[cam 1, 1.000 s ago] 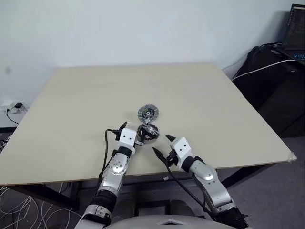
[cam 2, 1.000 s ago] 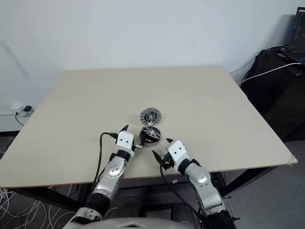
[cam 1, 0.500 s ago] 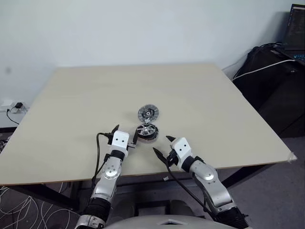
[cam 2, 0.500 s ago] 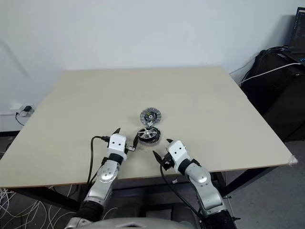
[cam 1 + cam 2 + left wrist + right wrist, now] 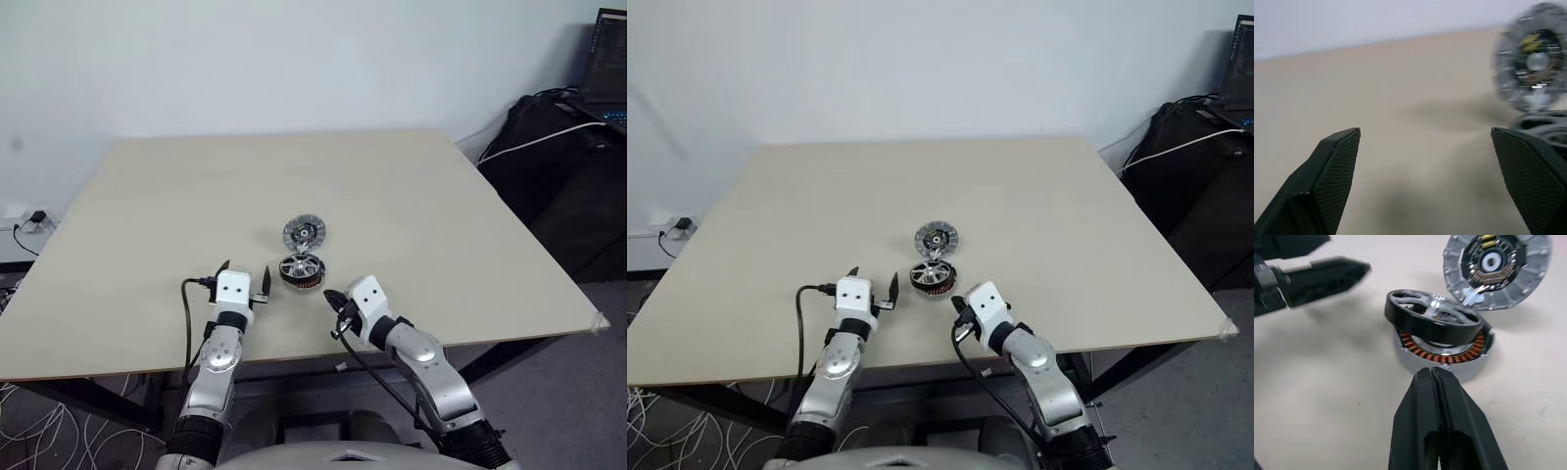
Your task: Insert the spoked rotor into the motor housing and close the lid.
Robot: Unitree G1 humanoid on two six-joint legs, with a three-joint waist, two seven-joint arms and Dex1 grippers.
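Right now my right gripper (image 5: 1434, 377) has its jaws pressed together on nothing, tips just short of the motor housing (image 5: 1447, 363), which lies straight ahead of them on the table (image 5: 441, 215). My left gripper (image 5: 244, 278) stands spread wide and empty, off to the housing's left — so the right arm is nearer. The spoked rotor (image 5: 1432, 316) sits tilted on the housing, its far edge down and near edge raised, not seated — copper coils show beneath the dark rim. Its silver spokes look smooth and hard. The lid (image 5: 1497, 268) stands open beyond, joined to the housing, grey segmented rim around a dark centre. I judge a downward press on the raised edge comes next.
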